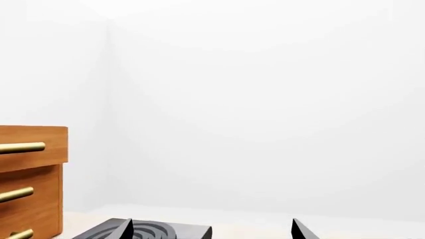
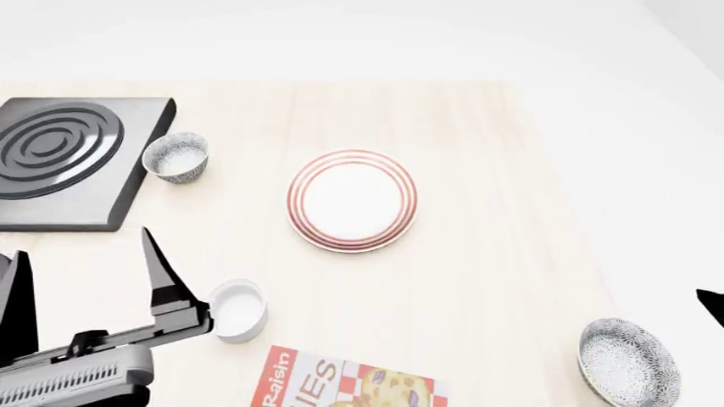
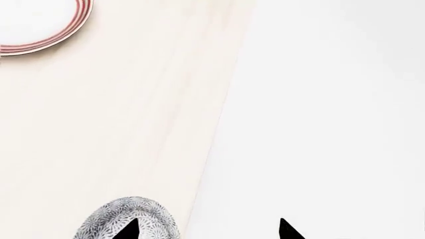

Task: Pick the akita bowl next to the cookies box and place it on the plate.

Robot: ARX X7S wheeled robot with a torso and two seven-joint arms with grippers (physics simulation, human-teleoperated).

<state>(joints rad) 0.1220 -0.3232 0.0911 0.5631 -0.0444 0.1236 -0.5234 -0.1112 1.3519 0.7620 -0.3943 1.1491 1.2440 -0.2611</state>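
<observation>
The akita bowl (image 2: 628, 365), white with fine dark speckles, sits at the table's near right corner, to the right of the cookies box (image 2: 345, 383). In the right wrist view the akita bowl (image 3: 126, 210) lies partly under one fingertip of my right gripper (image 3: 209, 231), which is open and empty; the other fingertip hangs past the table edge. Only a dark tip of the right gripper (image 2: 713, 307) shows in the head view. The red-ringed plate (image 2: 352, 201) is at mid-table, and a part of the plate (image 3: 81, 17) also shows in the right wrist view. My left gripper (image 2: 85, 288) is open and empty.
A second speckled bowl (image 2: 178, 157) stands beside the black stove plate (image 2: 63, 161) at the far left. A plain white cup (image 2: 240, 309) sits close to my left gripper's fingers. The left wrist view shows a wooden drawer cabinet (image 1: 30, 179) and the stove plate (image 1: 156, 231).
</observation>
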